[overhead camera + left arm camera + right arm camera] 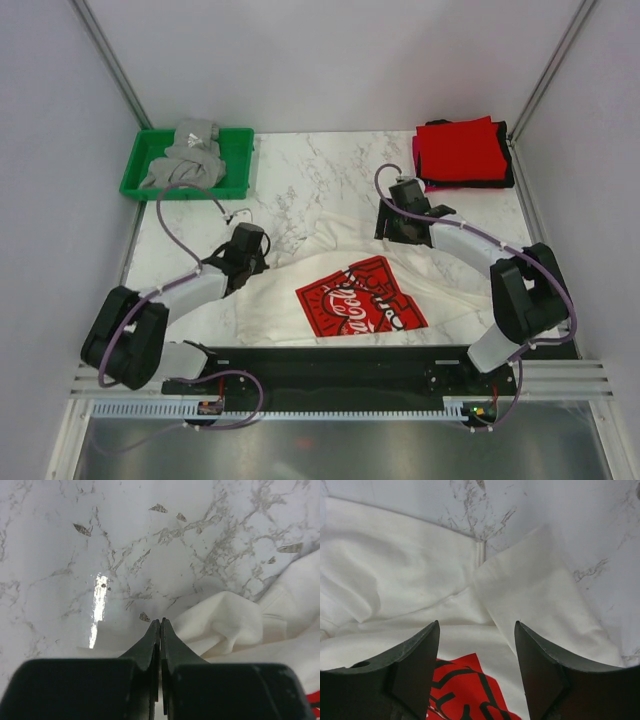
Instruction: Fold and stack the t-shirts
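Left gripper (pixel 160 622) pinched closed at white t-shirt (pixel 225 620) edge | right gripper (pixel 477 625) jaws apart, low over it

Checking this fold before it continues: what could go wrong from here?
The left tool is shut at the white shirt's edge, yet no cloth clearly shows between its tips; lifting may leave the shirt behind. The right tool hangs open over the sleeve's edge and body cloth; closing may pinch both layers.

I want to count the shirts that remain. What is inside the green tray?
A crumpled grey t-shirt lies in the green tray. Whether anything lies under it cannot be seen: the cloth covers that part.
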`<control>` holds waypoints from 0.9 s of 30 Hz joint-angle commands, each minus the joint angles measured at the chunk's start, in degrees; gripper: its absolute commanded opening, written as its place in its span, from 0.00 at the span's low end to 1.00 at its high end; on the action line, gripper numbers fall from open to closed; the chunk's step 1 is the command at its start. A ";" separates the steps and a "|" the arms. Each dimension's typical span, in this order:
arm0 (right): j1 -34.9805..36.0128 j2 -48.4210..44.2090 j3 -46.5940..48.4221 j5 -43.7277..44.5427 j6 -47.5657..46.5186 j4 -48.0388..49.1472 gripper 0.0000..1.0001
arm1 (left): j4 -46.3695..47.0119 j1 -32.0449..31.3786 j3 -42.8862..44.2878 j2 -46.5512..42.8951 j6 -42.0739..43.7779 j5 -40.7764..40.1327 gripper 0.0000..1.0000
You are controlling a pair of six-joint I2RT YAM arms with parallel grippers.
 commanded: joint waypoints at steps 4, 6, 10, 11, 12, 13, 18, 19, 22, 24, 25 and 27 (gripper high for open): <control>2.33 3.43 5.81 6.50 -3.27 -1.65 0.69 | 4.59 0.21 -1.99 -11.59 -1.76 -2.38 0.02; 2.60 5.71 7.30 7.47 -3.89 -2.18 0.68 | 4.41 0.21 -2.16 -11.85 -1.93 -2.38 0.02; 3.04 8.88 9.25 9.75 -4.94 -3.93 0.61 | 5.11 0.21 -2.95 -11.24 -2.37 -2.38 0.02; 3.04 9.42 9.68 9.93 -5.29 -4.02 0.60 | 5.29 0.21 -3.21 -11.15 -2.20 -2.29 0.02; 3.30 9.94 9.86 10.11 -5.38 -4.03 0.58 | 5.46 0.12 -3.30 -11.15 -2.28 -2.11 0.02; 3.39 10.99 10.12 10.37 -5.65 -4.20 0.53 | 5.72 0.21 -3.30 -11.24 -2.28 -2.03 0.02; 3.39 12.67 11.27 13.18 -5.83 -4.55 0.37 | 5.99 0.12 -3.39 -10.53 -2.11 -1.76 0.02; 3.30 12.76 11.36 13.36 -5.83 -4.55 0.34 | 5.99 0.21 -3.39 -10.53 -1.93 -1.94 0.02; 3.39 12.59 11.71 14.59 -5.83 -4.90 0.15 | 6.08 0.21 -3.39 -10.62 -1.84 -2.11 0.02; 3.39 11.97 11.62 15.38 -5.91 -4.99 0.04 | 6.08 0.21 -3.39 -10.53 -1.84 -2.02 0.02; 3.39 11.97 11.62 15.47 -6.09 -5.08 0.00 | 6.08 0.21 -3.39 -10.71 -1.84 -2.02 0.02; 3.30 11.97 11.62 15.73 -6.26 -5.26 0.00 | 5.99 0.21 -3.48 -10.80 -1.93 -1.94 0.02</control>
